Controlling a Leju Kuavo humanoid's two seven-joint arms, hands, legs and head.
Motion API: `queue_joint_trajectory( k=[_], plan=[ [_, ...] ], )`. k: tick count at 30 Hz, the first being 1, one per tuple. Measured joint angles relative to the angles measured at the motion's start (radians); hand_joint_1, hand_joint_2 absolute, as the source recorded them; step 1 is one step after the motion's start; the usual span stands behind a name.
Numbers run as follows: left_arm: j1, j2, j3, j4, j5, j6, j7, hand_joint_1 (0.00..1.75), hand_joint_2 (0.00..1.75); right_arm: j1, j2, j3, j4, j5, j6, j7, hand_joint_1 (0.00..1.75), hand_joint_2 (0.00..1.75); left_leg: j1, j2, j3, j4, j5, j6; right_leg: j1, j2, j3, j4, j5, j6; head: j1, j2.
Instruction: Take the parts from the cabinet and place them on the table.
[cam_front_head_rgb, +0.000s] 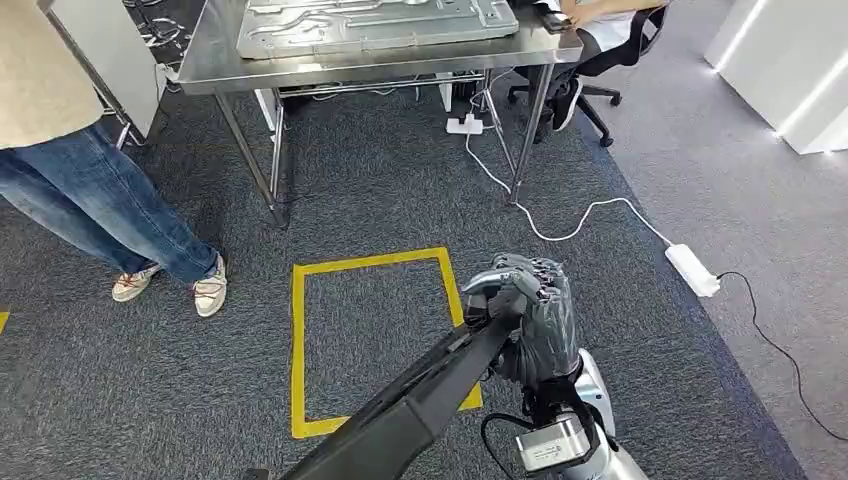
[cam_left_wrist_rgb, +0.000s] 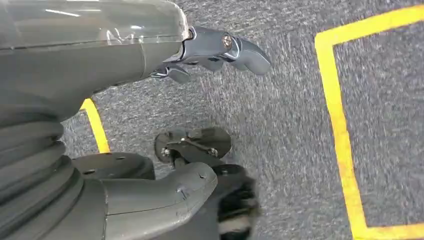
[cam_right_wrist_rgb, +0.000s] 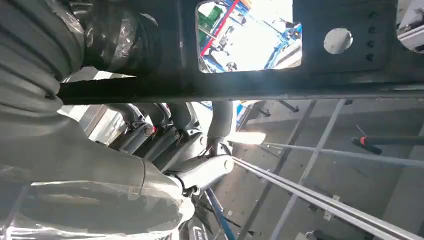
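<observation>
Right hand (cam_front_head_rgb: 530, 315), low centre-right of head view, fingers wrapped round a long black part (cam_front_head_rgb: 420, 400) that runs diagonally down to the bottom edge, left of centre. Grip is near the part's upper end. Right wrist view, much closer: same hand (cam_right_wrist_rgb: 170, 145) curled over the part (cam_right_wrist_rgb: 250, 55), which crosses the top of frame as a dark flat bar w/ a rectangular cut-out and a round hole. Fingers clamped on it, thumb underneath.

Left hand (cam_left_wrist_rgb: 210, 50) at upper centre of left wrist view, hanging over grey carpet (cam_left_wrist_rgb: 280, 140); fingers curled a bit but apart, nothing in them.

Floor in head view: yellow taped rectangle (cam_front_head_rgb: 296, 330) at centre, hand and part overlapping its right side and lower right corner. White power strip (cam_front_head_rgb: 692, 268) at right w/ white cable running up toward the table legs; a second, smaller strip (cam_front_head_rgb: 466, 124) lies near the legs at upper centre.

Steel table (cam_front_head_rgb: 210, 60) across the top of frame, carrying a large flat silver panel (cam_front_head_rgb: 375, 22). Person in jeans and light trainers (cam_front_head_rgb: 90, 190) stands at upper left, beside the table. Another person sits in a black office chair (cam_front_head_rgb: 600, 70) at upper right, by the table's far end. White cabinet corner (cam_front_head_rgb: 780, 70) at far upper right.
</observation>
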Motion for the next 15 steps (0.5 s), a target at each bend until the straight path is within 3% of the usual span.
queue_joint_trajectory(
  k=[1, 2, 3, 6, 8, 9, 11, 12, 13, 14, 15],
  plan=[
    [0.0, 0.0, 0.0, 0.0, 0.001, 0.0, 0.0, 0.0, 1.75, 0.0, 0.0, 0.0, 0.0, 0.0, -0.002, 0.0, 1.75, 1.75, 0.001, 0.002, 0.042, -0.079, 0.037, 0.001, -0.002, -0.002, 0.003, 0.003, -0.004, 0.004, 0.0, 0.0],
    [-0.001, 0.0, 0.0, 0.0, 0.001, 0.0, 0.0, 0.0, 1.75, 0.0, 0.001, 0.0, 0.0, 0.002, -0.005, 0.0, 1.75, 1.75, -0.001, 0.009, 0.082, -0.154, 0.037, 0.004, -0.003, -0.004, 0.005, 0.005, -0.01, 0.011, 0.0, 0.0],
    [-0.003, 0.0, 0.0, 0.0, 0.001, 0.0, -0.002, 0.0, 1.75, -0.001, 0.001, 0.0, 0.0, 0.002, -0.006, 0.0, 1.75, 1.75, -0.01, 0.009, 0.086, -0.162, 0.033, 0.007, 0.004, -0.004, 0.002, 0.01, -0.012, 0.017, 0.0, 0.0],
    [-0.002, 0.003, 0.0, 0.0, 0.002, -0.003, -0.002, 0.0, 1.75, 0.0, 0.001, 0.0, 0.0, 0.003, -0.008, 0.0, 1.75, 1.75, -0.015, 0.003, 0.081, -0.158, 0.031, 0.026, 0.003, -0.006, 0.006, 0.0, -0.009, 0.034, 0.0, 0.0],
    [-0.003, 0.002, 0.0, 0.0, 0.001, -0.008, -0.005, 0.0, 1.75, -0.001, 0.001, 0.0, -0.002, 0.003, -0.008, 0.0, 1.75, 1.75, -0.005, 0.0, 0.091, -0.172, 0.037, 0.04, -0.001, 0.003, 0.007, 0.015, -0.025, 0.043, 0.001, 0.0],
    [-0.005, 0.002, 0.0, 0.0, 0.001, -0.011, -0.008, 0.0, 1.75, -0.002, 0.001, -0.001, -0.003, 0.003, -0.009, 0.0, 1.75, 1.75, -0.005, 0.0, 0.092, -0.173, 0.036, 0.048, -0.002, 0.011, -0.016, 0.058, -0.052, 0.043, 0.002, 0.0],
    [-0.007, 0.002, 0.0, 0.0, 0.001, -0.015, -0.012, 0.0, 1.75, 0.002, 0.001, -0.001, -0.003, 0.003, -0.01, 0.0, 1.75, 1.75, -0.008, -0.001, 0.092, -0.173, 0.034, 0.055, 0.003, 0.018, -0.104, 0.223, -0.126, 0.044, 0.002, 0.0],
    [-0.006, 0.002, 0.0, 0.0, 0.0, -0.02, -0.017, 0.0, 1.75, 0.003, 0.001, -0.001, -0.003, 0.003, -0.01, 0.0, 1.75, 1.75, -0.011, -0.002, 0.092, -0.172, 0.033, 0.057, 0.004, 0.018, -0.143, 0.287, -0.142, 0.044, 0.002, 0.0],
    [-0.005, 0.003, 0.0, 0.0, -0.002, -0.031, -0.025, 0.0, 1.75, 0.005, 0.001, -0.001, -0.003, 0.003, -0.01, 0.0, 1.75, 1.75, -0.014, -0.004, 0.094, -0.172, 0.031, 0.059, 0.004, 0.018, -0.161, 0.307, -0.133, 0.043, 0.002, 0.0],
    [-0.004, 0.003, 0.0, 0.0, -0.004, -0.039, -0.031, 0.0, 1.75, 0.005, 0.001, -0.001, -0.003, 0.003, -0.01, -0.001, 1.75, 1.75, -0.017, -0.006, 0.097, -0.172, 0.03, 0.06, 0.005, 0.019, -0.156, 0.284, -0.103, 0.039, 0.002, 0.0],
    [-0.004, 0.003, 0.0, 0.0, -0.01, -0.045, -0.035, 0.0, 1.75, 0.005, 0.001, -0.001, -0.003, 0.003, -0.01, -0.002, 1.75, 1.75, -0.02, -0.011, 0.102, -0.172, 0.028, 0.06, 0.006, 0.02, -0.128, 0.215, -0.051, 0.032, 0.002, 0.0]
  ],
)
